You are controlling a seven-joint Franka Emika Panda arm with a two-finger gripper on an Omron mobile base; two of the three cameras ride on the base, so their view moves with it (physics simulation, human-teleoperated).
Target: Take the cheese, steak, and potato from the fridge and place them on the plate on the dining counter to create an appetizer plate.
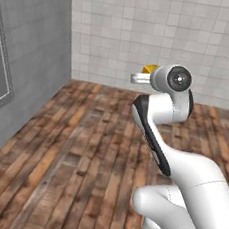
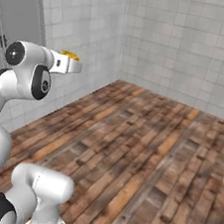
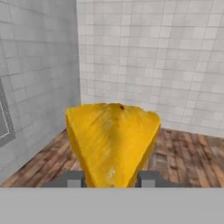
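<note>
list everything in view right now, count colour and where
cheese: one, yellow-orange wedge, held between the gripper's fingers, off the floor
wood floor: one, brown planks, under the robot
tiled wall: two meeting at a corner, pale grey-white, ahead of the arm
grey panelled surface: one, grey, far left in the left base view
arm: one, white with dark joints, raised above the floor
gripper: one, dark finger tips, shut on the cheese
</note>
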